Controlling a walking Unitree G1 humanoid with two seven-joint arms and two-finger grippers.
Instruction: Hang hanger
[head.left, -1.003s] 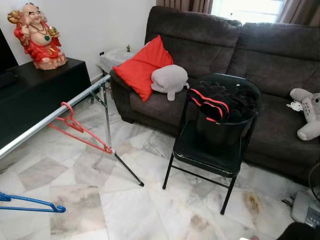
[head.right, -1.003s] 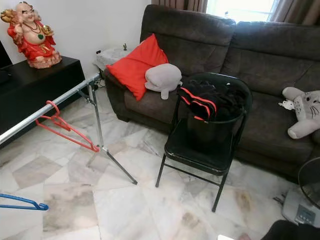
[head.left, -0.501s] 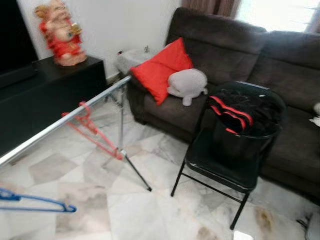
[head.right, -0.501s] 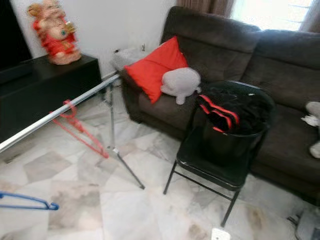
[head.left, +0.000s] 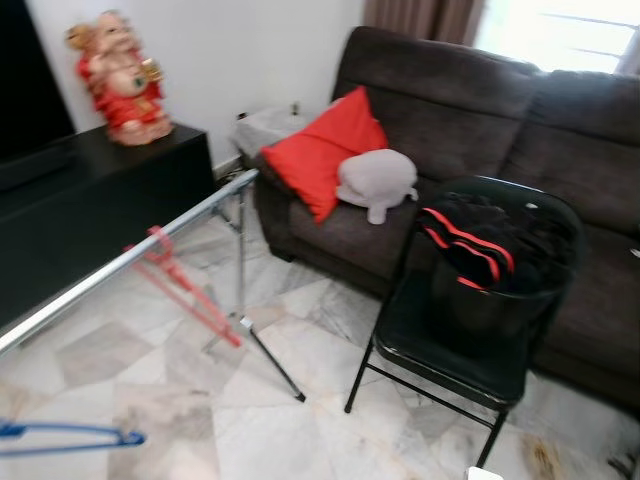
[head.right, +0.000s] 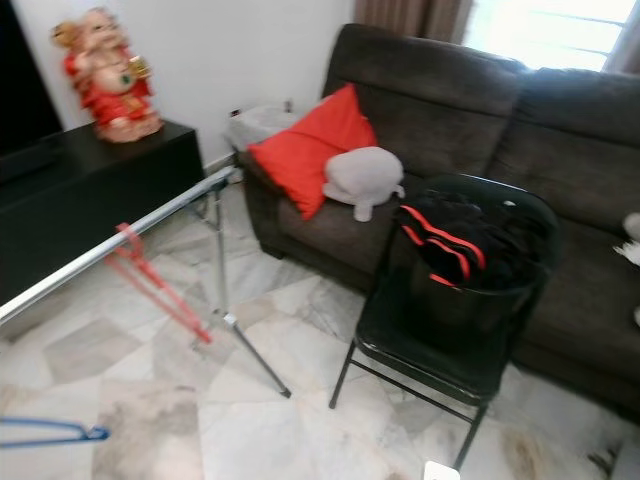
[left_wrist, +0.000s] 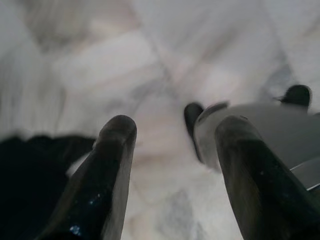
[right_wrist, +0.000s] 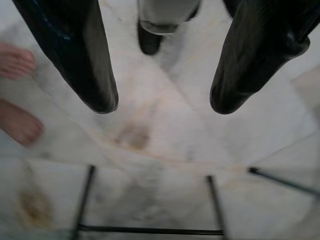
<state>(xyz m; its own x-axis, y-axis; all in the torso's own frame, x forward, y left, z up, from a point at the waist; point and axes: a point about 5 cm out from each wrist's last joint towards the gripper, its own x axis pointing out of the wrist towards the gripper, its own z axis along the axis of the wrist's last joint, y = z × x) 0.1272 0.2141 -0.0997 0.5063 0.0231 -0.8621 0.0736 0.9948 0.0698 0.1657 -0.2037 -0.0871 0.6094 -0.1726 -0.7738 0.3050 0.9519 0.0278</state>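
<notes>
Head views shifted vs 1 s ago: camera turned, objects static. Red hanger (head.left: 185, 285) on rail (head.left: 130, 262); blue hanger (head.left: 70, 435) low left. Left end effector (left_wrist: 170, 150), right end effector (right_wrist: 160, 100): both spread, empty, over floor (right_wrist: 150, 150). Hang step pending, appr. needed.

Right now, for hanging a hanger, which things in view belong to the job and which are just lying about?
Job: silver metal drying-rack rail; red plastic hanger hooked on that rail; blue plastic hanger low at the robot's left.

Lying about: black folding chair with black-and-red clothing; dark grey sofa; red cushion; red figurine.
</notes>
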